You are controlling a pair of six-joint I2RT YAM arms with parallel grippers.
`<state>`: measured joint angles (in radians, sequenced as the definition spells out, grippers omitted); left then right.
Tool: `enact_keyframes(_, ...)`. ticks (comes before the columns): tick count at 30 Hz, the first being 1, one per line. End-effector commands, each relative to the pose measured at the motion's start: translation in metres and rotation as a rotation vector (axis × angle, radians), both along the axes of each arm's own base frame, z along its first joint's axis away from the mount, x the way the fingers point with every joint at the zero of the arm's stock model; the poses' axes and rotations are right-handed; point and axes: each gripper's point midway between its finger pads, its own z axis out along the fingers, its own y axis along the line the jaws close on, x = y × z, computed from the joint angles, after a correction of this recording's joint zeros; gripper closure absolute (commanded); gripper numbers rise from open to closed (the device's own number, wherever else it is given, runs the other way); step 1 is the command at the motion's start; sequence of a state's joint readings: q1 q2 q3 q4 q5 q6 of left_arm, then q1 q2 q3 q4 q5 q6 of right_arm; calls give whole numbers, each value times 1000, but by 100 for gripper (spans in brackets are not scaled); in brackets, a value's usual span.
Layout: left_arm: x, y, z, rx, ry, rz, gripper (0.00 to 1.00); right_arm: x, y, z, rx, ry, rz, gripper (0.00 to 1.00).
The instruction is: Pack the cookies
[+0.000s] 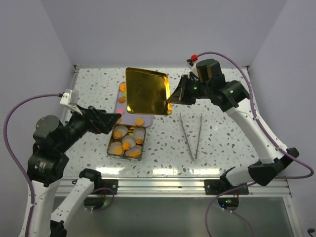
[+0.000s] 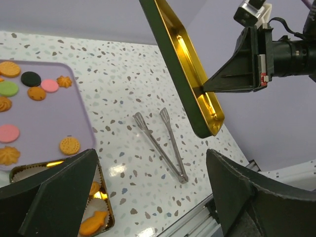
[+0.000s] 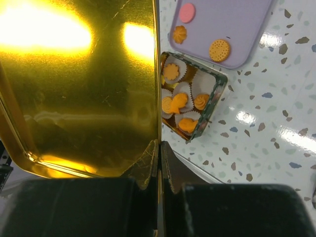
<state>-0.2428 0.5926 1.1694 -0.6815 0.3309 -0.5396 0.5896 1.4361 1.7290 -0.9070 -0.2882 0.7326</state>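
Several cookies (image 1: 127,144), mostly orange, sit in white paper cups inside an open rectangular tin (image 1: 110,148). More loose cookies (image 2: 30,79) lie on a purple tray (image 1: 129,119). My right gripper (image 1: 171,98) is shut on the edge of the tin's gold lid (image 1: 145,91) and holds it tilted in the air above the tray. The right wrist view shows the jaws (image 3: 159,153) pinching the lid's rim (image 3: 79,89), with the tin (image 3: 217,94) beyond. My left gripper (image 1: 116,121) is open and empty, high above the table.
Metal tongs (image 1: 191,136) lie on the speckled table right of the tin, also in the left wrist view (image 2: 160,143). The purple tray (image 2: 54,118) is partly hidden under the lid. White walls enclose the table's back and sides.
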Motion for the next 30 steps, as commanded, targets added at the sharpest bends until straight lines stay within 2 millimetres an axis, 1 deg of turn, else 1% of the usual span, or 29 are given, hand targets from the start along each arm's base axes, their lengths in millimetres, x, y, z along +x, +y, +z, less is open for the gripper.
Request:
enact_keyframes(1,-11,-19,35,-107,-106,-115,3,-13,6,26,87,-22,20,100)
enact_keyframes(3,-14,-23,45,-128,-130,-146,3,-16,6,28,88,-20,15,100)
enact_keyframes(5,-13,-26,52,-140,-141,-163,3,-16,6,31,91,-24,11,100)
enact_keyframes(8,-13,-33,54,-156,-141,-208,3,-19,8,34,96,-30,13,100)
enact_keyframes(9,-14,-37,53,-158,-138,-233,2,-19,8,34,96,-31,11,100)
enact_keyframes(11,-10,-40,45,-158,-118,-249,2,-19,12,35,106,-32,16,100)
enact_keyframes(13,-5,-42,33,-150,-88,-253,2,-21,15,36,118,-34,24,100)
enact_keyframes(16,2,-43,27,-155,-80,-242,2,-21,18,39,132,-37,29,100)
enact_keyframes(17,4,-44,30,-168,-89,-244,2,-22,19,39,138,-37,31,100)
enact_keyframes(19,10,-46,30,-177,-77,-248,3,-22,21,41,152,-38,34,100)
enact_keyframes(22,21,-47,27,-167,-65,-232,6,-22,25,42,163,-37,42,100)
enact_keyframes(23,25,-46,26,-166,-59,-224,11,-21,27,41,166,-36,46,100)
enact_keyframes(25,31,-47,27,-164,-55,-218,16,-19,30,40,168,-34,51,100)
enact_keyframes(27,37,-49,28,-162,-46,-219,25,-17,35,39,178,-35,65,100)
enact_keyframes(28,39,-49,28,-157,-47,-218,29,-16,37,39,182,-35,68,100)
enact_keyframes(29,42,-49,27,-154,-44,-211,38,-15,40,42,195,-43,78,100)
enact_keyframes(30,46,-49,26,-151,-34,-208,43,-13,42,41,198,-45,83,100)
